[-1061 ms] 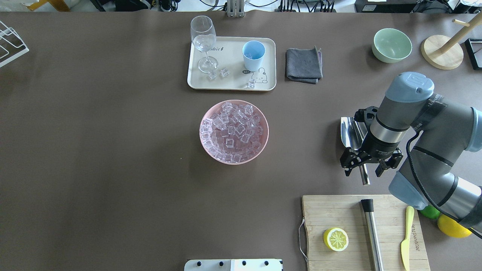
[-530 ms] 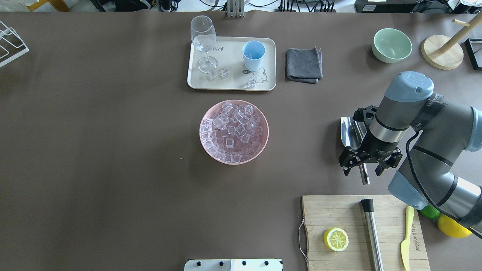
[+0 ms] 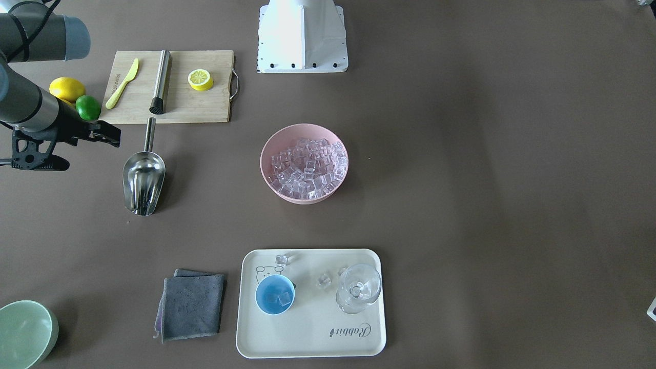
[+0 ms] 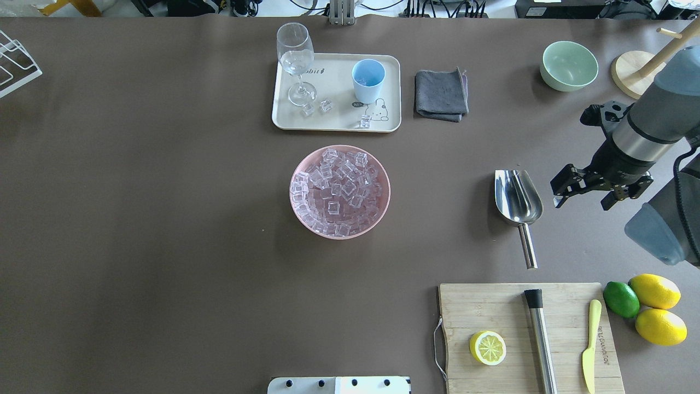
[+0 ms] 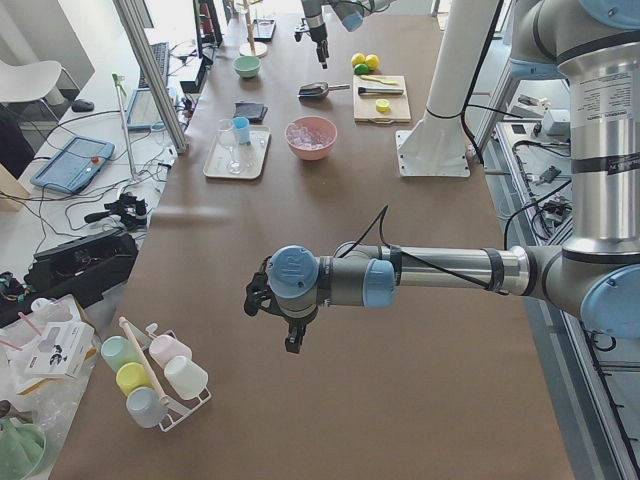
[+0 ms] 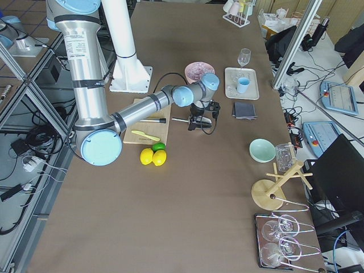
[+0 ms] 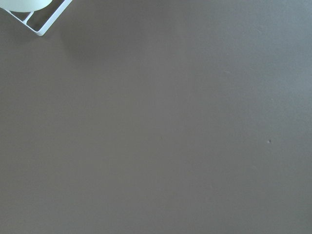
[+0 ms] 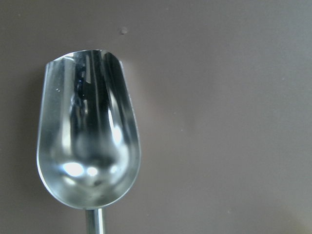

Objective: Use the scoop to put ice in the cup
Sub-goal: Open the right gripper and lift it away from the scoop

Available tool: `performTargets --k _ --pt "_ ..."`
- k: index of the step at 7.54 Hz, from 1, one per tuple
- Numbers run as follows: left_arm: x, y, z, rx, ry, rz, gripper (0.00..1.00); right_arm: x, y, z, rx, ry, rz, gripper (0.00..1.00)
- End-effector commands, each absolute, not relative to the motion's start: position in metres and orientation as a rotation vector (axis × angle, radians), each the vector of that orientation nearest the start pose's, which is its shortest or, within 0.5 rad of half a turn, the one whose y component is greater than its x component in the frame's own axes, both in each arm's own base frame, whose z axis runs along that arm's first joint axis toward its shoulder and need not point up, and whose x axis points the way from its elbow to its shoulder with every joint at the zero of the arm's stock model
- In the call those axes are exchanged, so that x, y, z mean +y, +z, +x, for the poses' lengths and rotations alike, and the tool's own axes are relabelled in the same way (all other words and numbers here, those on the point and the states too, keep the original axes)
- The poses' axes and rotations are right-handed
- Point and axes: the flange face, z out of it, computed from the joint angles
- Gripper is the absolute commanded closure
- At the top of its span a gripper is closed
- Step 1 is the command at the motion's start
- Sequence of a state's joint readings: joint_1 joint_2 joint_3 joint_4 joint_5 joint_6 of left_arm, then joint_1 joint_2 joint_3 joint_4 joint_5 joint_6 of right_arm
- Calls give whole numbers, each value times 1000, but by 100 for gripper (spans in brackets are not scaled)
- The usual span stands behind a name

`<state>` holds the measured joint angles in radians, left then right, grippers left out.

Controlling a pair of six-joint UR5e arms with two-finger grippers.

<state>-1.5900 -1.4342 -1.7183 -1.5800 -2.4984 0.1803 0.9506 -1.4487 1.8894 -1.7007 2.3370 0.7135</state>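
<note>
Lying flat on the table, the scoop (image 4: 518, 197) is sitting just left of the right gripper (image 4: 582, 201). Its long axis is running near-to-far, with the handle pointing near toward the cutting board (image 4: 492, 306) and the empty trough opening far. The right gripper is hanging with fingers spread wide and gripping nothing. It is standing much closer to the scoop than the left gripper (image 5: 290, 335), whose opening cannot be told. The ice (image 4: 336, 189) is filling the pink bowl (image 4: 384, 174) at centre, left of the scoop, and the cup (image 4: 368, 80) is standing on the far tray (image 4: 284, 117).
</note>
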Motion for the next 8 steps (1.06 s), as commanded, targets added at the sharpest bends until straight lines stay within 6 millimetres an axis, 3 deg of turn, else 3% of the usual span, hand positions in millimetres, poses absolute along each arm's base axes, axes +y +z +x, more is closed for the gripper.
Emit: performTargets --k 1,3,4,6,8 --pt "-434 637 -62 923 157 111 2 -461 527 -137 -718 -73 -143 0" --pt "-434 636 -62 922 158 112 2 -457 573 -31 -695 -96 -55 0" --pt "-434 636 -63 922 157 114 2 -454 599 11 -696 -105 -34 0" --pt "-434 635 -62 922 159 115 2 -449 633 60 -699 -70 -26 0" --pt "-434 635 -62 922 159 115 2 -441 641 67 -698 -40 -41 0"
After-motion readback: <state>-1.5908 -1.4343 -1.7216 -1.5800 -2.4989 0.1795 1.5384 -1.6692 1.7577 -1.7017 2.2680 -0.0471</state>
